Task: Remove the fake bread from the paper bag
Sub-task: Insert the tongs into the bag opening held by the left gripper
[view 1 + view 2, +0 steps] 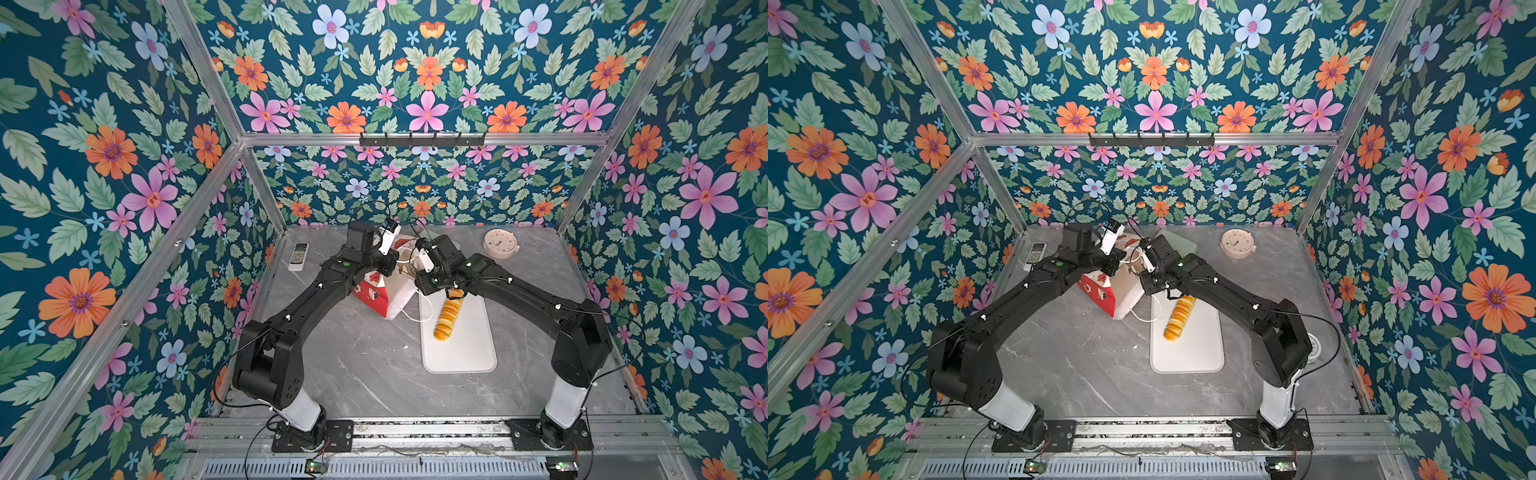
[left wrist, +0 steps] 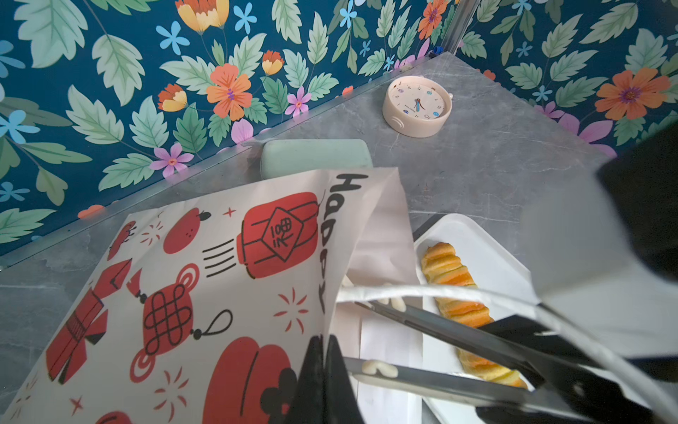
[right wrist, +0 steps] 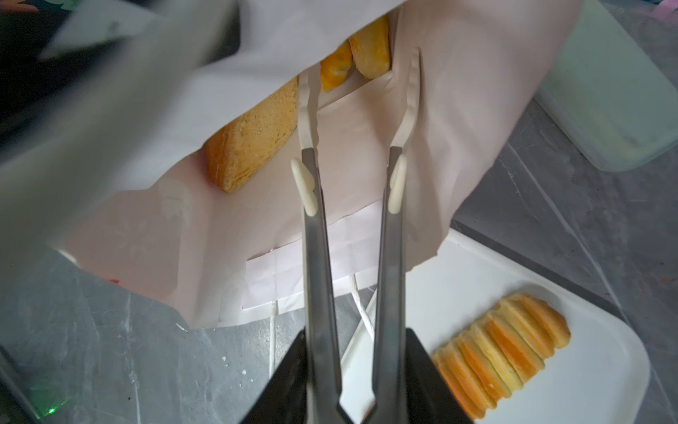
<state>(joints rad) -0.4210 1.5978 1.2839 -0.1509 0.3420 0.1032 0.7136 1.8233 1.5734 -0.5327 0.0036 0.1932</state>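
Note:
The paper bag [image 1: 384, 297] lies tipped on the grey table, white with red drawings [image 2: 205, 279], its mouth toward the white tray [image 1: 465, 353]. My left gripper [image 2: 323, 354] is shut on the rim of the bag's mouth and holds it up. My right gripper [image 3: 354, 361] is shut on metal tongs [image 3: 319, 257]. The tongs' white tips [image 3: 306, 110] stand apart inside the bag with nothing between them. Several pieces of fake bread lie in the bag: a flat pale one [image 3: 253, 147] and two orange ones [image 3: 370, 47] deeper in. A long ridged loaf [image 1: 448, 316] lies on the tray [image 3: 587, 385].
A round cream clock [image 1: 500, 244] stands at the back right and a white remote [image 1: 298, 256] at the back left. A pale green box [image 2: 315, 158] lies just behind the bag. The bag's cord handle [image 1: 409, 318] trails onto the table beside the tray.

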